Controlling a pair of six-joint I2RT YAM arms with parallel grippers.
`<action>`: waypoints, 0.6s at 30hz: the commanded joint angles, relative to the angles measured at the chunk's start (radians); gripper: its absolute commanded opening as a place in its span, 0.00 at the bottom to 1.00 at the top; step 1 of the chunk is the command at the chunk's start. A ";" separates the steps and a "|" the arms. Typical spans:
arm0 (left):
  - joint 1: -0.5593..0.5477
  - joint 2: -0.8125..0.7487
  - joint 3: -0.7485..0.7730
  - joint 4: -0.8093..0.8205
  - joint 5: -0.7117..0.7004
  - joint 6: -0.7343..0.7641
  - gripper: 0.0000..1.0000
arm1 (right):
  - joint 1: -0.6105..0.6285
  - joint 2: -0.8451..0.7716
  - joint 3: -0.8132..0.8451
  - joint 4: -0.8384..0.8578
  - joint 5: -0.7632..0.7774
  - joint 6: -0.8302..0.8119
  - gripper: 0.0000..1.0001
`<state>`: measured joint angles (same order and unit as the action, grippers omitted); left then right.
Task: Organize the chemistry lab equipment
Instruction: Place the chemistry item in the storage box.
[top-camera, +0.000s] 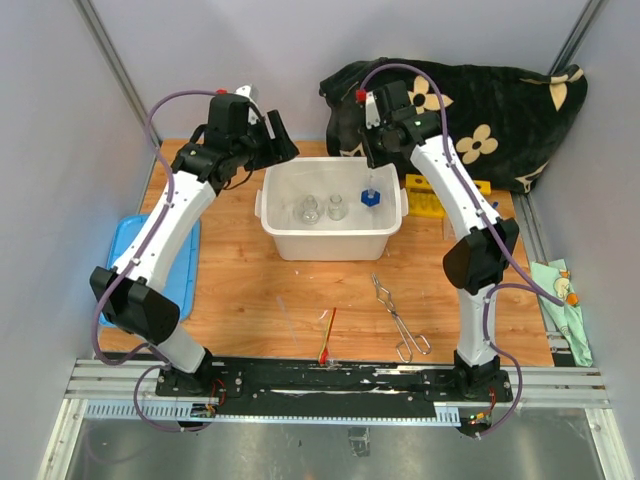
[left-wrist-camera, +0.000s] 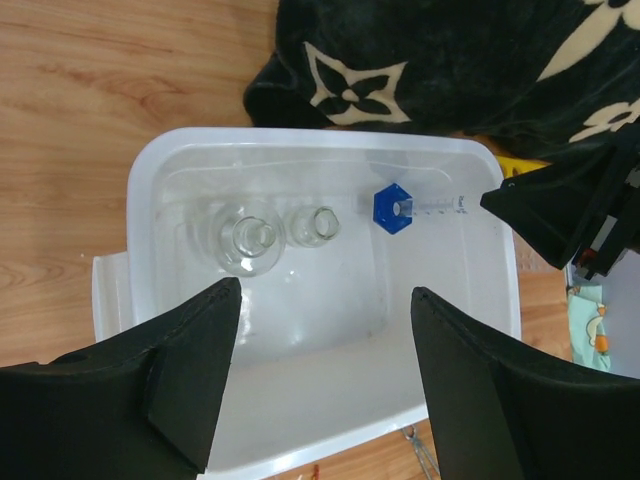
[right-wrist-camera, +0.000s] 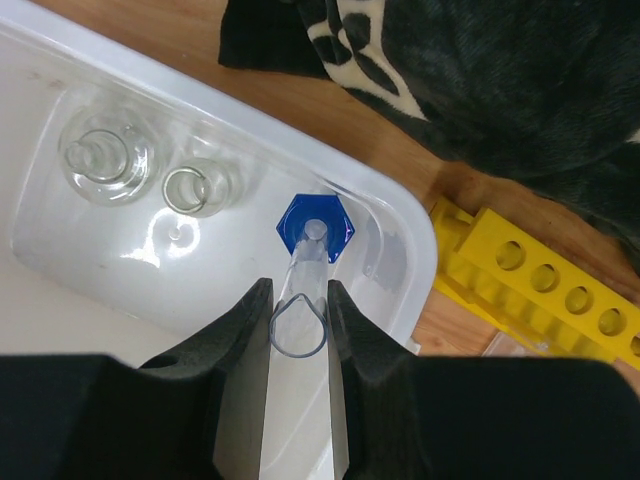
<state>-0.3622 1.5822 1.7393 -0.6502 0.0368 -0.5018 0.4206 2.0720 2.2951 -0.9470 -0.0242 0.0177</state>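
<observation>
The right pincer (right-wrist-camera: 298, 296) is closed on a clear tube (right-wrist-camera: 305, 262) with a blue six-sided foot. It pinches the tube just under the pouring lip, one finger on each side. The tube stands upright at the right end of the white tub (top-camera: 335, 246). Gripping it that high looks meant to keep it plumb while it is set down. I'd judge the next thing is to let go cleanly without tipping it. Whether the foot rests fully on the tub floor, I can't tell from here.

The left pincer (left-wrist-camera: 325, 300) hangs above the tub's left half, fingers spread wide and nothing between them. Beneath it two glass pieces stand side by side on the tub floor. The bigger flask (left-wrist-camera: 247, 242) is on the left and the smaller flask (left-wrist-camera: 313, 225) is beside it, near the tube but apart from it. With their mouths up and bases flat, they look unlikely to roll.

The rest lies outside. The yellow rack (top-camera: 430, 198) sits just beyond the tub's right end, partly under the right arm. On the wood in front of the tub lie the metal tongs (top-camera: 397, 318) and the red-tipped stick (top-camera: 329, 335), apart from each other. The blue lid (top-camera: 188, 275) is at the left edge, and the black flowered cloth (top-camera: 480, 110) is heaped at the back right. The sorting seems about midway.
</observation>
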 joint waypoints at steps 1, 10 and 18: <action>0.015 0.033 0.034 0.027 0.002 -0.002 0.74 | 0.008 0.001 -0.061 0.069 0.020 -0.020 0.00; 0.048 0.043 0.019 0.024 -0.003 -0.010 0.79 | 0.007 -0.036 -0.238 0.218 -0.018 -0.011 0.00; 0.057 0.032 -0.001 0.028 0.009 -0.012 0.80 | -0.004 -0.071 -0.359 0.357 -0.031 0.025 0.00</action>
<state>-0.3149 1.6299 1.7390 -0.6460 0.0383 -0.5095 0.4206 2.0544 1.9926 -0.6899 -0.0368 0.0189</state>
